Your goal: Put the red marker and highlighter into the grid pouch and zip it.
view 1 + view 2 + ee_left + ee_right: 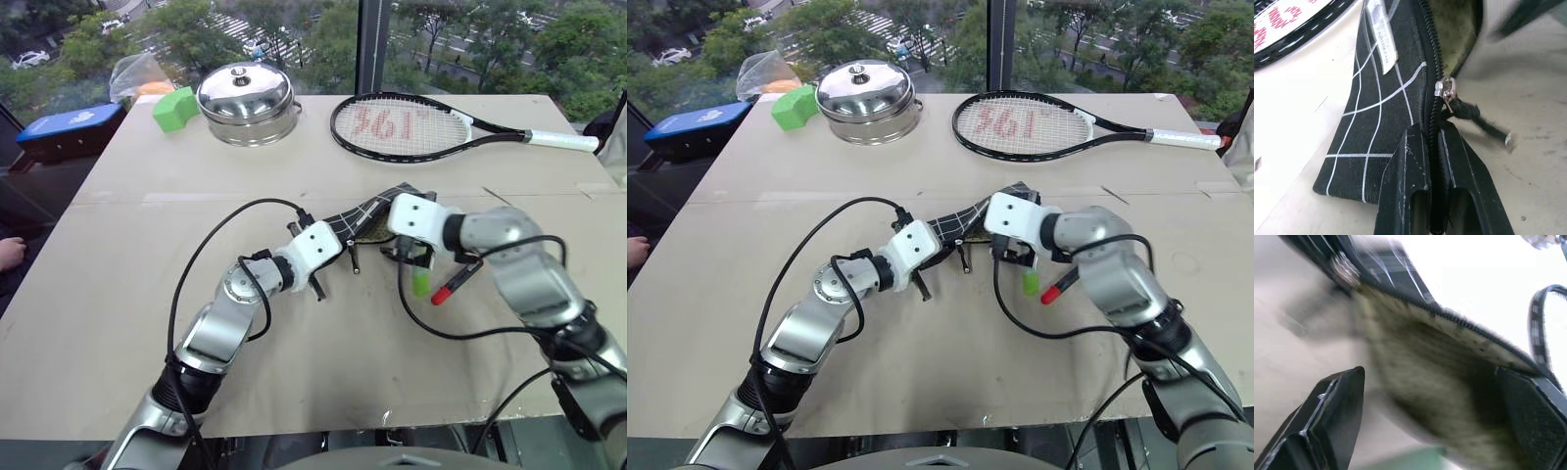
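Far left at the back of the table (pixel 118 323), a blue box (pixel 69 129) is perched off the edge, with a green block (pixel 174 108) and a crumpled plastic bag (pixel 137 73) next to it. A steel pot with lid (pixel 245 103) is parked right beside the block.

Moving in, the left gripper (pixel 1435 196) is seen with its two fingers pressed together, pinched on the closed-zipper end of the grid pouch (pixel 1376 127). The pouch's white label (pixel 1382 41) and the metal zipper pull (pixel 1445 90) are caught pretty clearly in the left wrist view, with the pull sitting just ahead of the fingertips and the mouth gaping beyond it.

The pouch itself (pixel 367 217) is lifted at an angle between the two arms, roughly mid-table. The right gripper (pixel 1440 426) is held at the open mouth with its fingers spread wide apart; nothing is clamped in them, and the pale lining is seen between them.

Just below the right gripper, the highlighter (pixel 420 284) is lying on the table, and the red marker (pixel 457 281) is found right beside it, red cap pointing toward the near edge. Both are outside the pouch.

At the back right, a tennis racket (pixel 411 127) is laid flat, handle pointing to the right.
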Robot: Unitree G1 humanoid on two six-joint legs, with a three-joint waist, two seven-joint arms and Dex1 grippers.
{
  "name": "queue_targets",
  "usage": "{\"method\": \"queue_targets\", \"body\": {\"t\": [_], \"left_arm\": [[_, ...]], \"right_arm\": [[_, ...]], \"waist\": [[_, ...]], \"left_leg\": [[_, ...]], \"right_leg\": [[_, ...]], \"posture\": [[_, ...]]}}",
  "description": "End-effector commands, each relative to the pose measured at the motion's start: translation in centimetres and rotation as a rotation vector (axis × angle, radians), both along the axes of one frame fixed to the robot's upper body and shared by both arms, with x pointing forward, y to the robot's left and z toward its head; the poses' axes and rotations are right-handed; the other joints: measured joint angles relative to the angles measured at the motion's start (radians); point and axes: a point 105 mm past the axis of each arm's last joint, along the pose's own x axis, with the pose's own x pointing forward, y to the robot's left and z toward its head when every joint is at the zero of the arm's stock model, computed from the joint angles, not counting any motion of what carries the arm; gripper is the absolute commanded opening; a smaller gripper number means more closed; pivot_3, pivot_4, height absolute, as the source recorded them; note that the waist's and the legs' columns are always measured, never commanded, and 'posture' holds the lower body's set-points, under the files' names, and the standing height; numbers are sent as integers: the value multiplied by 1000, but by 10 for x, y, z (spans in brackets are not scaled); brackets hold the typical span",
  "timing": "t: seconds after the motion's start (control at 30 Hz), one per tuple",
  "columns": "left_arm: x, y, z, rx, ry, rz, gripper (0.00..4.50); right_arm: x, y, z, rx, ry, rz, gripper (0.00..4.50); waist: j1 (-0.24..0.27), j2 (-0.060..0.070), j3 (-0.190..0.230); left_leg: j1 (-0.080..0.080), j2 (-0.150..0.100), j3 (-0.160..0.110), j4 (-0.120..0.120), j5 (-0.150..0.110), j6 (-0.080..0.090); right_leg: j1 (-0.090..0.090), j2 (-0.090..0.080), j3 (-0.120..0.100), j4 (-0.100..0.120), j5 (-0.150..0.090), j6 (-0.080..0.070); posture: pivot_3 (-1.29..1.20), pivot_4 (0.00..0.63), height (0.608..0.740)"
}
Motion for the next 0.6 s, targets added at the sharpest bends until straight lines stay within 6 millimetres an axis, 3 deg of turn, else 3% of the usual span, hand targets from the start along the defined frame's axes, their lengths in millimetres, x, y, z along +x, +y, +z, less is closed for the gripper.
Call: {"method": "queue_targets", "body": {"t": [0.03, 0.2, 0.3, 0.4, 0.6], "left_arm": [[7, 6, 13, -15, -40, 22, 0], [7, 10, 13, -4, -39, 20, 0], [7, 16, 13, 10, -40, 25, 0], [8, 24, 13, 24, -44, 37, 0], [12, 46, 15, 42, -56, 113, 0]], "right_arm": [[-32, -5, 33, 195, 19, 68, 4408], [-49, -33, 41, 257, 42, 18, 4408], [-54, -54, 23, 99, 62, 8, 4408], [-46, -71, 7, 15, 88, -33, 4408], [-32, -72, -22, -40, 100, -51, 4408]], "waist": [[-2, 0, 0], [1, 0, 0], [1, 0, 0], [-3, -1, 0], [-2, -1, 0]], "left_leg": [[0, 0, 0, 0, 0, 0], [1, 0, 0, 0, -3, 5], [1, -1, 1, 0, -3, 5], [1, -1, 2, 0, -3, 5], [2, 0, 2, 0, -3, 5]], "right_leg": [[0, 0, 0, 0, 0, 0], [1, -1, 2, 0, 0, 0], [0, -1, 2, 0, 0, 0], [0, -1, 3, -1, 0, 0], [0, 1, 5, 0, 0, 0]], "posture": [[0, 150, 740], [0, 150, 740], [0, 150, 740], [0, 150, 740], [0, 150, 740]]}}
